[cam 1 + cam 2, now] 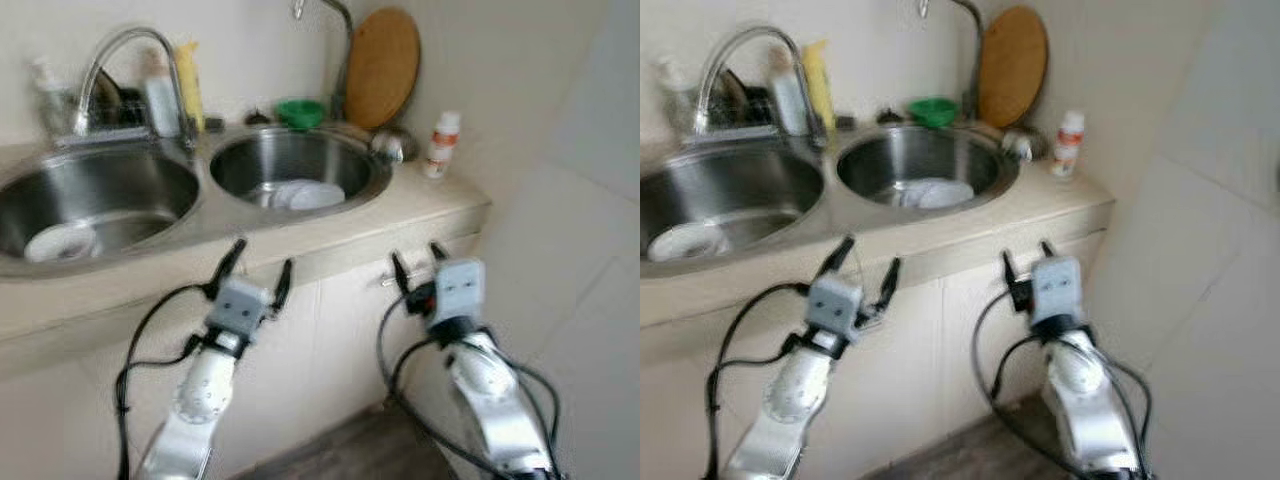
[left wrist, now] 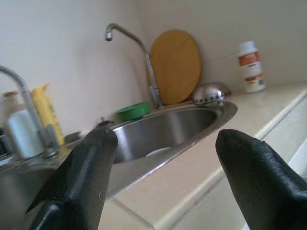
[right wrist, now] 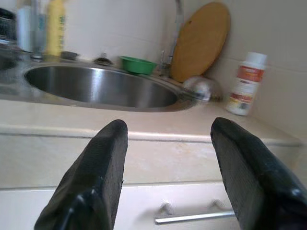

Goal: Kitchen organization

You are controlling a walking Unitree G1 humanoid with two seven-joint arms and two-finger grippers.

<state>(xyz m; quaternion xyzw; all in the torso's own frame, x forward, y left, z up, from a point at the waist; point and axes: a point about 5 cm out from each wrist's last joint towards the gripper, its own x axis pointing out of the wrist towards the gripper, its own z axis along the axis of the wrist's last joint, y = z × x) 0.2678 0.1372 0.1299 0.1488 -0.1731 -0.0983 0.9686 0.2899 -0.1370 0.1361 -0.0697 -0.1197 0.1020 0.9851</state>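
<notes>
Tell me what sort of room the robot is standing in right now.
A home kitchen, most likely. A double steel sink with a faucet is set in a beige counter, a round wooden board leans on the wall, and white dishes lie in the right basin.

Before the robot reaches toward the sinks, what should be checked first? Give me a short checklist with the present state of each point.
1. Left gripper open and holding nothing: ok.
2. Right gripper open and holding nothing: ok.
3. Both grippers are level with the counter front edge, not above it; they must rise first: not ok.
4. White dishes lie in the right sink: ok.
5. White dish lies in the left sink: ok.
6. White bottle upright near the counter's end, away from the grippers: ok.
</notes>
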